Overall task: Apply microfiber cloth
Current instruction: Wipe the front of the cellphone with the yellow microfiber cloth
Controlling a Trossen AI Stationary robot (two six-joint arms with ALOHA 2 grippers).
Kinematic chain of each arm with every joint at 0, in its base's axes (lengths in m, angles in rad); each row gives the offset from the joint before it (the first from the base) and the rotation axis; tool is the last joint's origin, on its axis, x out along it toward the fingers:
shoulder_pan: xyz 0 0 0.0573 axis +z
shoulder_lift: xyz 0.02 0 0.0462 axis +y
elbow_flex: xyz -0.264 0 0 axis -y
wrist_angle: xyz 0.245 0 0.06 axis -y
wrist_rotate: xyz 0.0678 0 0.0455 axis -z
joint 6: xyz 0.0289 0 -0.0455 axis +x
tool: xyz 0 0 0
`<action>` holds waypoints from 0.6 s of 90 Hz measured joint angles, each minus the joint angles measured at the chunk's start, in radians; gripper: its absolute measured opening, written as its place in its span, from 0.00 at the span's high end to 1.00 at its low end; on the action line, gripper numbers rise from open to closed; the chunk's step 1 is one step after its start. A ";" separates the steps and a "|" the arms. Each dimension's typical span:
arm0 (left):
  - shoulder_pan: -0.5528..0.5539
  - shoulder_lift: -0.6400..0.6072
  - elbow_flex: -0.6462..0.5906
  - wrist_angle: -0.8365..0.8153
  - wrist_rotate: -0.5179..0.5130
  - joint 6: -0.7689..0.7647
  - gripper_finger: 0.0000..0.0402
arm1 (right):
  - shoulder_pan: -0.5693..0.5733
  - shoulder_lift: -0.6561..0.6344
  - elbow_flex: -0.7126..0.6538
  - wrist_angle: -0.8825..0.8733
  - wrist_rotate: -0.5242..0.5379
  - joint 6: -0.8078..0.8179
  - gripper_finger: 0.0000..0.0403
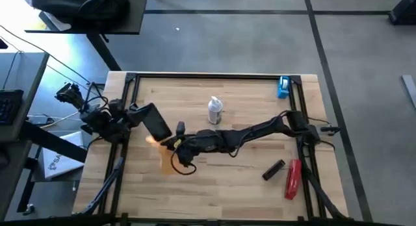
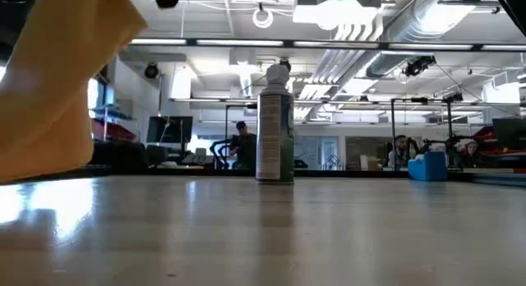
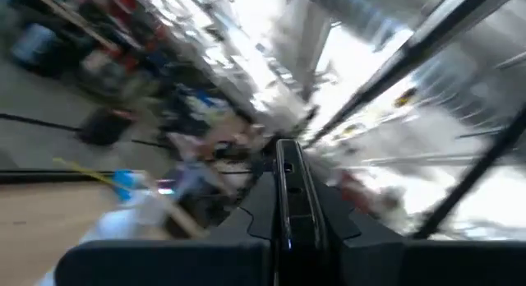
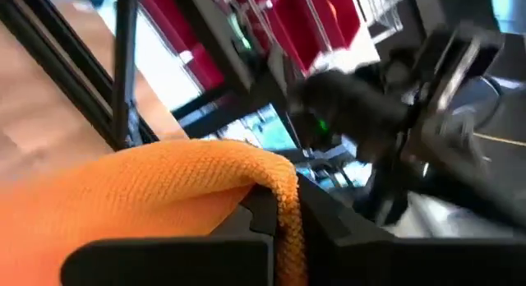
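Microfiber cloth [image 4: 164, 196]: orange-yellow, soft looped weave, draping folded over right gripper [image 4: 265, 228] fingers, hanging above table, left of spray can [image 2: 275, 126], just beside black phone [image 1: 156, 122].

Bright overhead lighting, window glare (upper left), left wrist view motion-blurred

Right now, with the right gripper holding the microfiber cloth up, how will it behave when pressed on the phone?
Probably floppy: the microfiber cloth drapes over the right gripper and hangs in folds. Likely light. Its looped weave should grip rather than slide.
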 joint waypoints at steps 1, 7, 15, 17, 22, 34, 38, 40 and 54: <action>-0.002 -0.001 0.000 -0.001 -0.004 0.002 0.97 | 0.001 -0.001 0.000 0.000 -0.003 0.003 1.00; -0.012 -0.009 0.000 0.004 -0.016 0.020 0.97 | 0.009 -0.005 0.000 -0.015 -0.006 0.011 1.00; -0.017 -0.019 0.000 0.011 -0.023 0.019 0.97 | 0.017 -0.005 0.000 -0.016 0.064 -0.029 1.00; -0.019 -0.019 0.000 0.007 -0.019 0.016 0.97 | 0.019 -0.005 0.000 -0.016 0.094 -0.050 1.00; -0.028 -0.019 -0.001 0.001 0.007 0.005 0.97 | 0.021 -0.006 0.001 -0.015 0.167 -0.094 1.00; -0.042 -0.011 -0.001 -0.014 0.009 -0.010 0.97 | 0.006 -0.007 0.001 -0.015 0.248 -0.125 1.00; -0.049 -0.004 -0.001 -0.029 0.011 -0.028 0.97 | 0.004 -0.007 0.001 -0.006 0.249 -0.136 1.00; -0.052 -0.001 -0.001 -0.034 0.016 -0.035 0.97 | 0.001 -0.007 0.001 -0.001 0.249 -0.143 1.00; -0.054 0.026 -0.002 -0.049 0.000 -0.070 0.97 | -0.023 -0.008 0.002 0.024 0.252 -0.160 1.00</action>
